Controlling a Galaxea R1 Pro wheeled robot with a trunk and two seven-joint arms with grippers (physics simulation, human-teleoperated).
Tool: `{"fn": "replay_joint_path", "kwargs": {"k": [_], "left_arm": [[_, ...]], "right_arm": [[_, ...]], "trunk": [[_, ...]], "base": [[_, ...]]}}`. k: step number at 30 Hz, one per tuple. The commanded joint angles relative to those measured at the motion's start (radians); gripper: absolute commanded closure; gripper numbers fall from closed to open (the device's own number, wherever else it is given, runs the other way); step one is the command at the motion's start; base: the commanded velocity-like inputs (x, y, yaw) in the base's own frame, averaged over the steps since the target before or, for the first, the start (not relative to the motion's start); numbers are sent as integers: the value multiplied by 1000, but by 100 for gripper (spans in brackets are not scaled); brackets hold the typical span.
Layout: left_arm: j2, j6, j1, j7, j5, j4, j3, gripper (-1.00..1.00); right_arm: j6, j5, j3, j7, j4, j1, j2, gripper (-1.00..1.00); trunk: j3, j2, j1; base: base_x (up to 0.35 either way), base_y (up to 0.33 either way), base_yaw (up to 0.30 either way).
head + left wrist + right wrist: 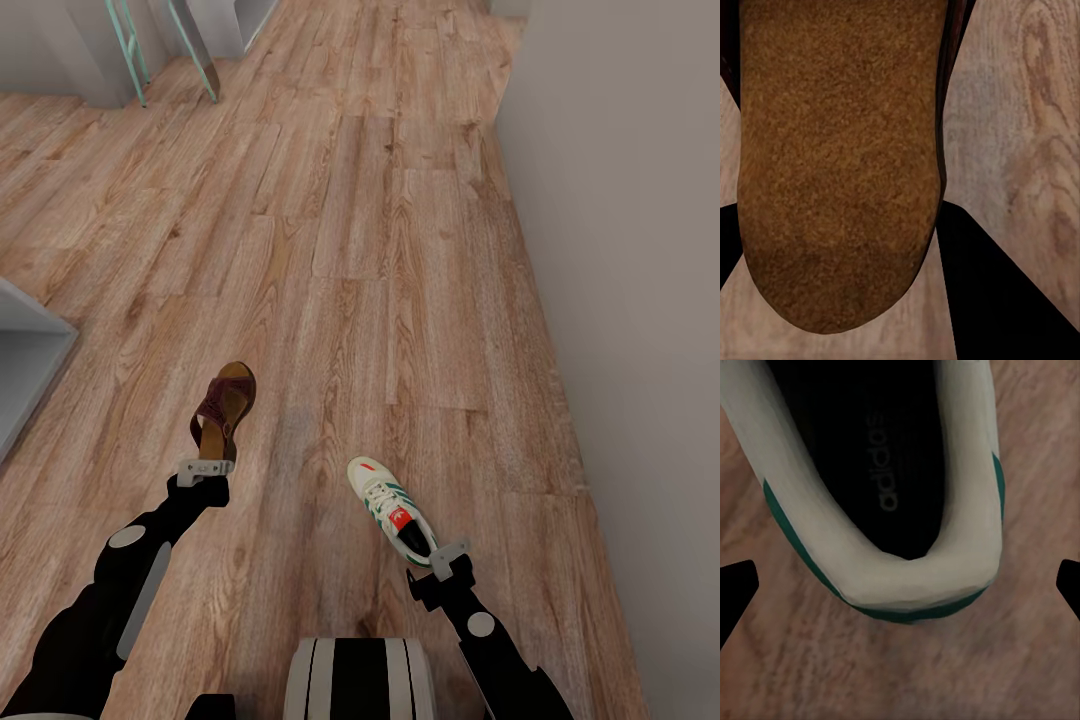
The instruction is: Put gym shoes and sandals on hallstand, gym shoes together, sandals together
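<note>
Head view shows the robot's two black arms reaching out low over the corridor floor (400,250), which is light brown wood planks. The left gripper (204,468) has its jaws closed on the back end of a brown sandal (224,405), and the sandal points away from the robot. The right gripper (447,553) has its jaws open at the heel of a white gym shoe (388,504) with green stripes and a red tab, its toe pointing away and a bit to the left. The two shoes are well apart. In the left wrist view the sandal's tan insole (840,165) is very close. In the right wrist view the gym shoe's heel rim (915,577) is close, with dark lining inside. Farther off, at the left edge, sits a pale grey unit (30,360). A grey wall (630,250) runs along the right side.
</note>
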Motion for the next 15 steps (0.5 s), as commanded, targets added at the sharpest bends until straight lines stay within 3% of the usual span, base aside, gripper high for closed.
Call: {"fn": "replay_joint_path", "kwargs": {"k": [1, 15], "left_arm": [[0, 7, 0, -5, 5, -1, 1, 100], [-1, 8, -1, -5, 7, -1, 1, 100]], "right_arm": [[6, 10, -1, 4, -2, 0, 0, -100], [6, 10, -2, 5, -1, 0, 0, -100]], "trunk": [[-1, 0, 0], [-1, 0, 0]], "base": [[28, 0, 0], [37, 0, 0]]}}
